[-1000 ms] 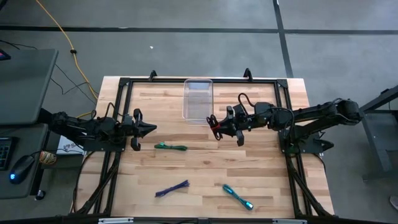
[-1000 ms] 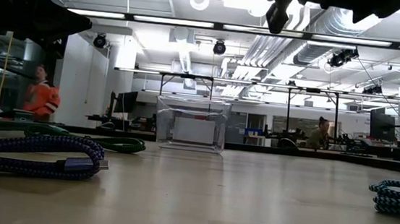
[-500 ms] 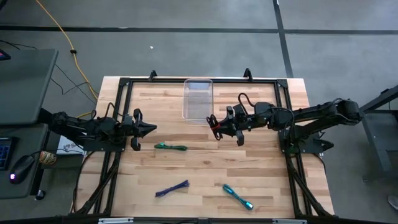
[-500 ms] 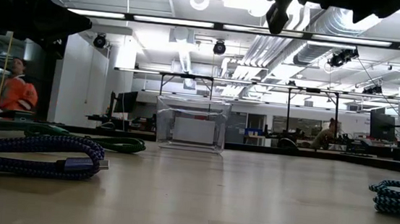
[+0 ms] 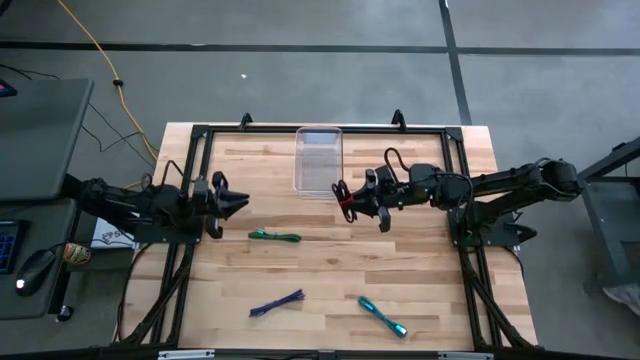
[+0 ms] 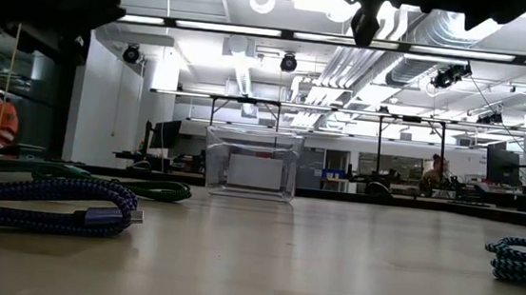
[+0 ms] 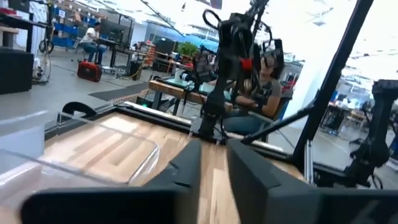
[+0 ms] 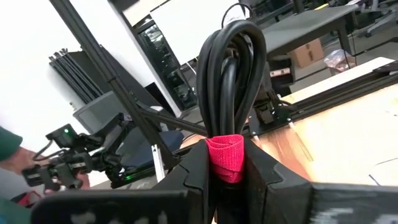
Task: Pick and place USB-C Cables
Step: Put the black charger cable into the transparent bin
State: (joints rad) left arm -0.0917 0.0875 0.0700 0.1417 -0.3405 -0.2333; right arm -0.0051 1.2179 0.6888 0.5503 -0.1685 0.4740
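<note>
Right gripper point(image 5: 347, 199) clamps red-and-black cable point(image 8: 229, 99), just at 4 o'clock of clear bin point(image 5: 318, 158) | left gripper point(image 5: 237, 203) jaws narrow, empty, at table's point(image 5: 420, 290) 9 o'clock | green cable point(image 5: 273, 237) mid-table; purple cable point(image 5: 277, 303), teal cable point(image 5: 383, 316) toward 6.

I can read no text, label, brand or number in any of my views. The clear bin point(image 5: 319, 158) shows no marking, and neither does the red strap on the red-and-black cable point(image 8: 225, 158). What hangs in the room beyond the table point(image 5: 330, 270) I can make out: long lights and ducts.
</note>
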